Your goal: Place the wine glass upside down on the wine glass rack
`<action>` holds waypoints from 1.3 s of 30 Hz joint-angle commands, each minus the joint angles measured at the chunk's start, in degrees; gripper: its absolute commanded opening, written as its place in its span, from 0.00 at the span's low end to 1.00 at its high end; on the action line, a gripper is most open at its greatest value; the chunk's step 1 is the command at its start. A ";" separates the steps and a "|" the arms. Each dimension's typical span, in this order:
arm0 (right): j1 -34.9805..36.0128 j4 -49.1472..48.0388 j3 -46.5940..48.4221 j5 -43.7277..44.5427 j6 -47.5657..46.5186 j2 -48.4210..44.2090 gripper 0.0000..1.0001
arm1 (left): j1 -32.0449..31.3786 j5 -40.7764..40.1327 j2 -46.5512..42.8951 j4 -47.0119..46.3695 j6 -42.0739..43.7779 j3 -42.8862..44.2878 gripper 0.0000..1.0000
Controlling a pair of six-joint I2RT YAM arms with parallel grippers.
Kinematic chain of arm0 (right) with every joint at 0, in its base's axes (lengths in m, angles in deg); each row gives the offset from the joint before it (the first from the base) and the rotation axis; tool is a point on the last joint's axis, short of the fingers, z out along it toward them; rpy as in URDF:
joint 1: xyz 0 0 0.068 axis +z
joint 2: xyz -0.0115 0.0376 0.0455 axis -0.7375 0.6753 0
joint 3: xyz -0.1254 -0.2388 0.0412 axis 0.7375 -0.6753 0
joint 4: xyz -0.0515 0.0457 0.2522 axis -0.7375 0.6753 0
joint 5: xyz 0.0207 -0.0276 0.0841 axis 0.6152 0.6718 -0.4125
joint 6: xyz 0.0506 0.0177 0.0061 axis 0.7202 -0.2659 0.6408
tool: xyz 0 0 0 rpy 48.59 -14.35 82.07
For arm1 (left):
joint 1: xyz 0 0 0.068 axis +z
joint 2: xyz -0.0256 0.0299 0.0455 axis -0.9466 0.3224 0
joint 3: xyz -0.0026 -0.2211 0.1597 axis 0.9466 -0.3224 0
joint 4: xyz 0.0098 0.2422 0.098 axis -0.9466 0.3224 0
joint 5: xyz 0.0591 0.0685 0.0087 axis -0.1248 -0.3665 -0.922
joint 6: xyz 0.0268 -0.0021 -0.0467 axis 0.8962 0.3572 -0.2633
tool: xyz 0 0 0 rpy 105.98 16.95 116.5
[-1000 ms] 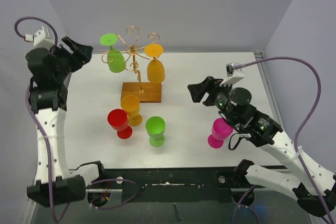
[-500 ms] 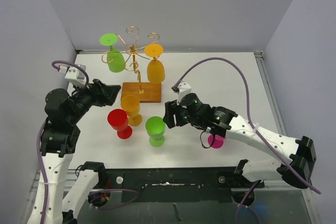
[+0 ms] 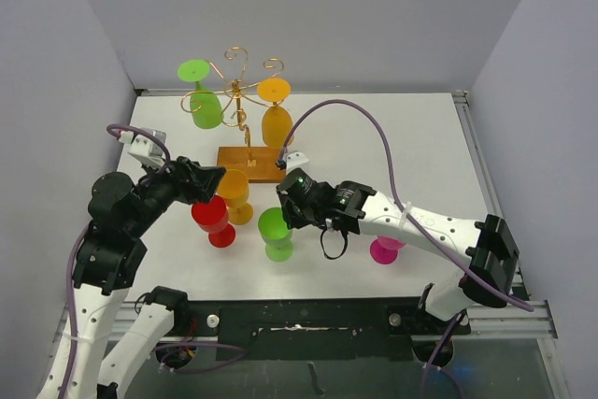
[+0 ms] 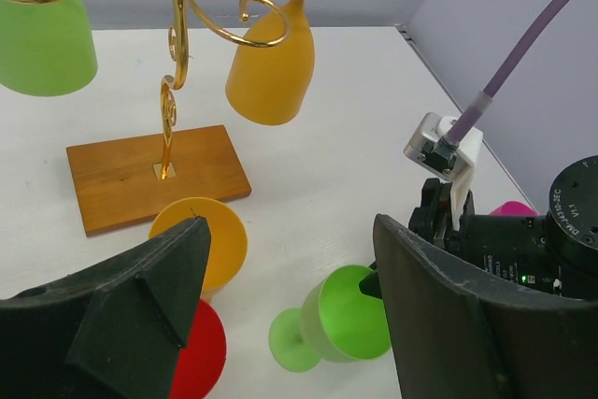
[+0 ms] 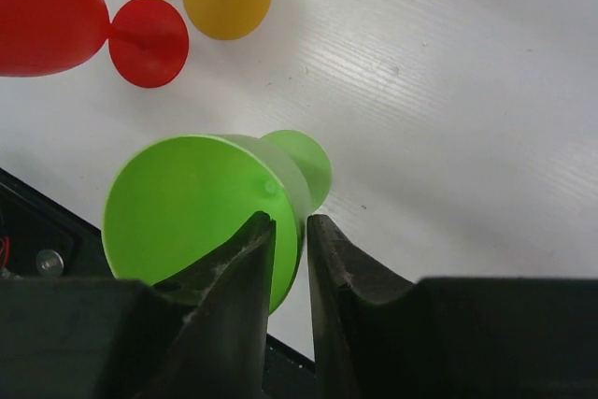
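Since half a second ago, your right arm [image 3: 411,221] has reached further left, and its jaws now sit on the upright bright green plastic wine glass [image 3: 277,231] standing near the front of the white desk [image 3: 374,137]. The left arm [image 3: 117,221] has also edged in; its jaws are spread wide and hover empty above the red plastic glass [image 3: 212,217] and the yellow plastic glass [image 3: 234,192].

In the right wrist view, the right jaws are drawn close, one inside the bowl and one outside, closing on the green glass's wall at the rim. Such a hold suits the job: a rim grip leaves stem and foot free, so you can invert the glass and slide its stem into a scroll.

The thin gold wire rack [image 3: 245,109] on its brown wooden base [image 3: 250,163] stands just behind. It already carries a hanging green glass [image 3: 204,100] and an orange one [image 3: 277,119], so aim for a free curl.
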State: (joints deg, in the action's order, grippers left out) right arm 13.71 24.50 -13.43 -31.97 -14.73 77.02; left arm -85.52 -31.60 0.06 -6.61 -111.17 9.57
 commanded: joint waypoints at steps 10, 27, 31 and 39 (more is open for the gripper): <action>1.04 5.99 5.75 9.89 -0.91 -1.58 0.00 | -0.42 0.40 0.26 -4.84 -0.73 0.05 0.68; 0.99 -26.71 -1.75 14.62 -17.14 -27.91 0.00 | -1.16 4.62 5.79 -20.16 -21.05 5.13 0.68; 0.95 -39.17 -3.90 12.16 -22.88 -29.88 0.00 | -1.11 4.59 6.00 -25.88 -26.68 6.28 0.68; 1.04 -63.91 -5.86 7.77 -32.97 -29.35 0.00 | -1.13 5.73 8.52 -40.38 -35.41 7.38 0.68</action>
State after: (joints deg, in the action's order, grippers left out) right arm 14.46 -19.25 -20.01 -21.94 -40.36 47.80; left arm -86.48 -26.49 7.08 -34.74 -140.04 13.94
